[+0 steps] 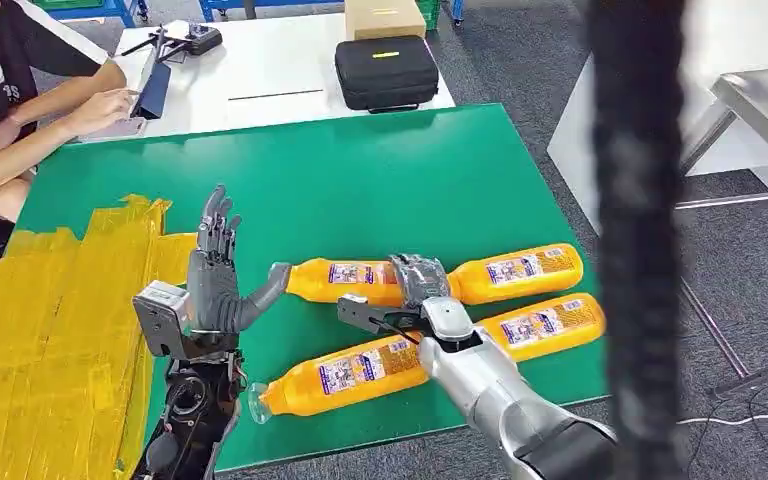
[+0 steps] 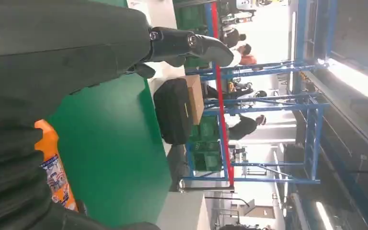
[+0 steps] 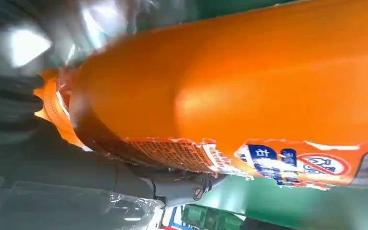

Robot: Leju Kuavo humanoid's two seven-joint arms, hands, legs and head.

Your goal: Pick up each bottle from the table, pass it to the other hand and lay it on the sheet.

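Our right hand (image 1: 410, 300) is clamped around the base of the far bottle (image 1: 520, 272), which lies lengthwise along the tabletop (image 1: 360, 180) near its right edge (neck pointing left), toward our open, upright left hand (image 1: 215, 285).

Four orange plastic bottles (image 1: 435, 277) lying on green counter (image 1: 360, 180), right of yellow taped sheet (image 1: 50, 330); black zipped case (image 1: 385, 72) on white table (image 1: 260, 70) behind.

Four orange bottles (image 1: 435, 279) (image 1: 345, 375) (image 1: 545, 325) lying flat beside yellow sheet (image 1: 50, 330).
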